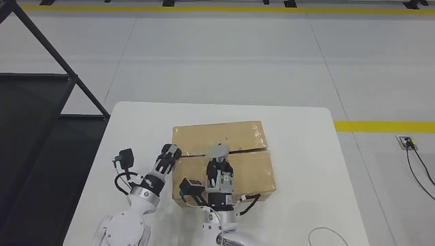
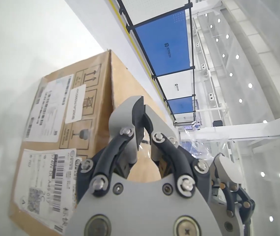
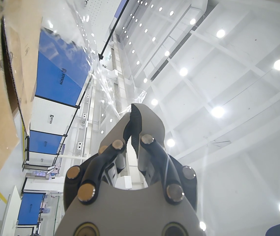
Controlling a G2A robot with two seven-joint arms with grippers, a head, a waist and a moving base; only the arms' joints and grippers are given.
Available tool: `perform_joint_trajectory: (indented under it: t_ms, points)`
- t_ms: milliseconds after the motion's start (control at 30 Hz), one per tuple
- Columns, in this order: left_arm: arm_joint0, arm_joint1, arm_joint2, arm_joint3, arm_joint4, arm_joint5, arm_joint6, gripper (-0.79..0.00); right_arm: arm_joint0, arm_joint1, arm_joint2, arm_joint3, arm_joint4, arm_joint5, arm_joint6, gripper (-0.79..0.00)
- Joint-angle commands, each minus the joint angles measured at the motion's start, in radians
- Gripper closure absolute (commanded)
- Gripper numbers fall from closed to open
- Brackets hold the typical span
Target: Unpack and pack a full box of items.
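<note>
A closed brown cardboard box [image 1: 251, 141] sits in the middle of the white table [image 1: 299, 130]. Its side with white labels [image 2: 56, 104] faces my left gripper [image 2: 143, 110], which is shut with nothing in it, by the box's left edge, at the end of the top seam. My right gripper [image 1: 218, 152] hovers over the box's top seam. In the right wrist view it [image 3: 132, 111] is shut on a strip of clear tape [image 3: 90, 57] that stretches from the box [image 3: 2, 79] to its fingertips. The left wrist view shows the tape [image 2: 201, 148] by the right gripper [image 2: 226, 173].
A black metal frame [image 1: 41, 110] stands off the table's left edge. A thin cable [image 1: 326, 236] lies on the near right of the table. Bare table lies to the right of the box and behind it.
</note>
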Motion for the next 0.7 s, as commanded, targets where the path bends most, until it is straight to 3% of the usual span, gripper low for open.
perform_joint_trajectory:
  t_ms: [0, 367, 667]
  points:
    - [-0.006, 0.0, 0.002, 0.009, -0.001, 0.003, -0.001, 0.0, 0.004, -0.002, -0.006, 0.004, 0.0, 0.005, 0.007, 0.0]
    - [-0.024, -0.002, 0.009, 0.035, -0.011, 0.009, -0.005, 0.0, 0.028, -0.014, -0.03, 0.025, 0.0, 0.009, 0.006, 0.0]
    - [-0.026, -0.001, -0.001, 0.045, -0.026, 0.005, -0.008, 0.0, 0.097, -0.03, -0.066, 0.119, 0.0, -0.071, 0.014, 0.0]
